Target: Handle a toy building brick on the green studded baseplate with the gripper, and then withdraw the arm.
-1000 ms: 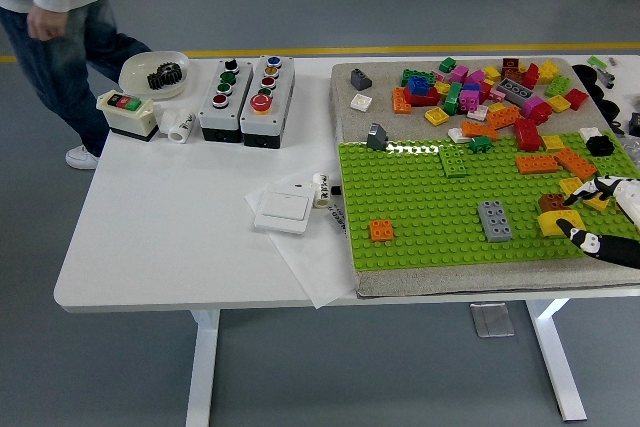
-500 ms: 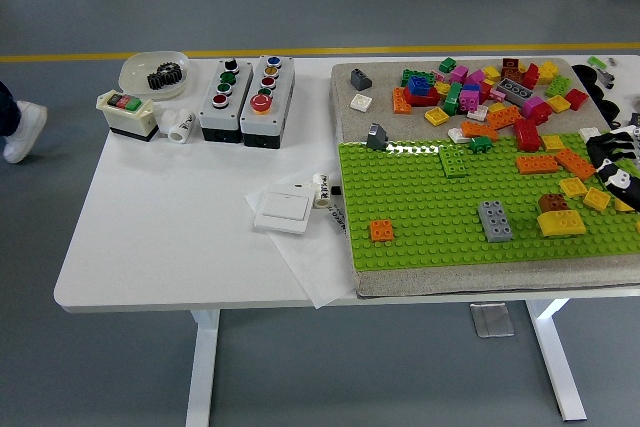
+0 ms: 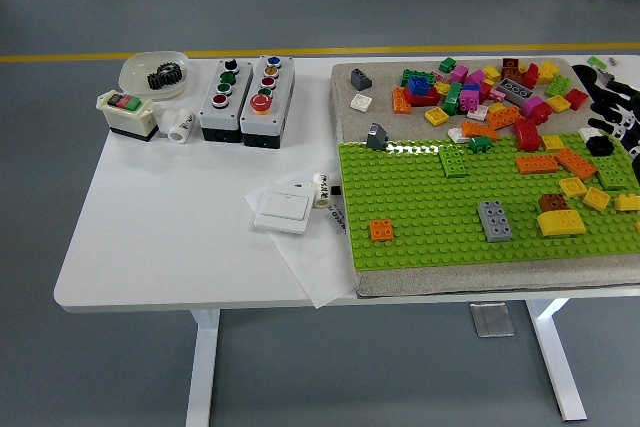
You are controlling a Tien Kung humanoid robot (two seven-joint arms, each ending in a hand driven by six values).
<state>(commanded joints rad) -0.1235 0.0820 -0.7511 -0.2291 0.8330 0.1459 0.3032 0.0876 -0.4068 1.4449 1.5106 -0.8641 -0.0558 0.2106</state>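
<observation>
A green studded baseplate (image 3: 440,212) is seen at the worktop's (image 3: 180,227) right edge; a yellow brick (image 3: 561,223) is seated on it; the right hand (image 3: 618,117) is glimpsed at that edge.

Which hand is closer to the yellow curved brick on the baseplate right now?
Right. The right hand sits at the picture's right edge, up beyond the yellow curved brick, not touching it. The left hand isn't in view.

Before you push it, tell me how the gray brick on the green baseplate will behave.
The gray brick looks like rigid molded plastic, so it should stay stiff. It sits on the studs of the green baseplate, so a sideways push will probably meet resistance instead of sliding it. Low and flat, it seems unlikely to tip or roll.
</observation>
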